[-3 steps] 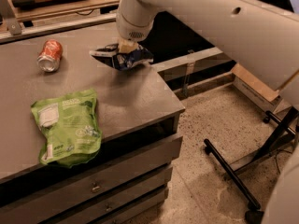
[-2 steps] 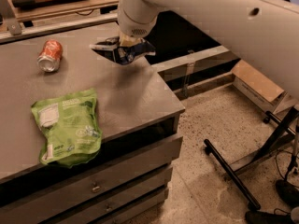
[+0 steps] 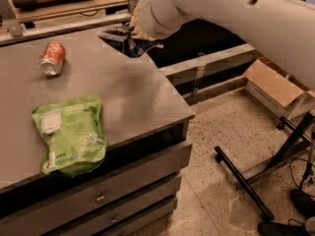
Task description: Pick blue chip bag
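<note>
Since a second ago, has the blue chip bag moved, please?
Yes: the claw, near the table's back, raised the blue chip bag higher than the soda can.

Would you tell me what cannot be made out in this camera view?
- gripper: mostly hidden under the wrist, camera view.
- blue chip bag: partly covered by the gripper; print too dark to read.
- soda can: label blurred.
- arm: cut off by top and right edges.
</note>
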`<state>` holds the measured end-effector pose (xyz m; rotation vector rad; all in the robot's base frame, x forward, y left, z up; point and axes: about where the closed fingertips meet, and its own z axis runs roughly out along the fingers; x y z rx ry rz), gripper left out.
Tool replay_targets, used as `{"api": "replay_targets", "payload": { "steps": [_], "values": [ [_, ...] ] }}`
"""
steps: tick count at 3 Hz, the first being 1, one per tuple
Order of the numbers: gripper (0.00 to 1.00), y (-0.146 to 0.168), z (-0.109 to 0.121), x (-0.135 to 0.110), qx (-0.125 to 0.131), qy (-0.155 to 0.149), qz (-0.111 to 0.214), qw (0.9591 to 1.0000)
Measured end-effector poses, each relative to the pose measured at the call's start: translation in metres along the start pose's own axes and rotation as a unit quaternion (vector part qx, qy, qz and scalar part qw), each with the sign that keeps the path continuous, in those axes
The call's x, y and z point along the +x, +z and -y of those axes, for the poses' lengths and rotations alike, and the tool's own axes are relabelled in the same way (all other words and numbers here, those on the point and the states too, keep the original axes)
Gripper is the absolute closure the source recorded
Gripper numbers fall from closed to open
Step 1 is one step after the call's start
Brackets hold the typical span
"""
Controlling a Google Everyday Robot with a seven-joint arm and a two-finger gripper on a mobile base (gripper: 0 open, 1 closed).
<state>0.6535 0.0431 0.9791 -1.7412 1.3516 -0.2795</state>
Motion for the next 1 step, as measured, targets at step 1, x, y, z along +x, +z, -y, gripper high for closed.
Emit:
{"api": "replay_targets", "payload": {
  "steps": [1],
  "values": [
    [1.0,-0.0146,0.0011,0.0055,0.009,0.021,0.017,0.9996]
  ]
}}
